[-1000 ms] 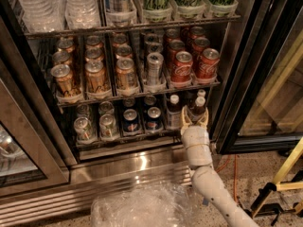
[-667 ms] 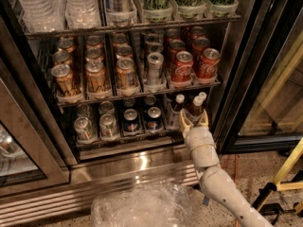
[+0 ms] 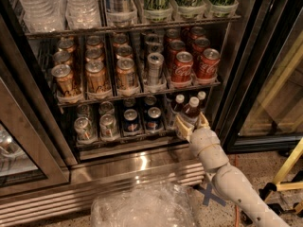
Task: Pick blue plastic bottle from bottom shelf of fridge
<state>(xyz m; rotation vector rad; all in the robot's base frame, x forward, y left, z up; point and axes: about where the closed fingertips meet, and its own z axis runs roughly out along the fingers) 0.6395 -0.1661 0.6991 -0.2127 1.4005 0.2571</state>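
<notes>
The blue plastic bottle [image 3: 191,110], with a white cap and dark drink, stands at the front right of the bottom shelf [image 3: 118,144] of the fridge [image 3: 142,167]. Two more white-capped bottles [image 3: 179,102] stand behind and beside it. My gripper [image 3: 192,125] reaches up from the lower right on its white arm [image 3: 222,174]. It is open, with one finger on each side of the bottle's lower body.
Blue Pepsi cans [image 3: 131,120] and silver cans [image 3: 83,127] fill the lanes to the left. Red Coca-Cola cans [image 3: 182,66] and gold cans [image 3: 95,75] sit on the rack above. Crumpled clear plastic [image 3: 142,207] lies on the floor. A yellow frame [image 3: 289,163] stands at the right by a glass door [image 3: 279,79].
My gripper has moved only slightly, and its fingers still straddle the front right bottle. The bottle has moved left and toward the front with the gripper.
</notes>
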